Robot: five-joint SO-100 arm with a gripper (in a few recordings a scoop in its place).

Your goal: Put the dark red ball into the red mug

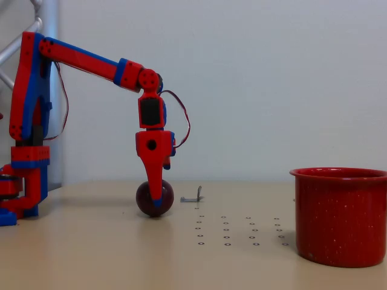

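From my station I log the pale beige counter (91, 254) first: a flat matt top running the full width of the fixed view, with a grid of small dark holes (239, 229) right of centre.

Next in size is the red-and-blue jointed arm (78, 60). Its base stands at the left edge, and the forearm reaches rightward, then drops straight down.

The large bright red enamel mug (340, 216), finely speckled in white with a rolled rim, stands upright at the right edge of the counter, well apart from the arm. Its inside is hidden from this low angle.

The tool (156, 196) points down, its red finger lying across the front of the small glossy dark maroon ball (147, 197), with a blue tip near the ball's lower edge. The ball appears to sit on the counter, left of centre. I see one finger in front of it, and the other is hidden, so I cannot tell whether the tool is clenched on the ball or merely straddling it.

A small grey metal bracket (195, 196) lies just right of the ball.

Assessment: the task is at its early stage. The approach to the ball looks complete. The lift, the carry rightward over the rim and the drop into the mug all remain.
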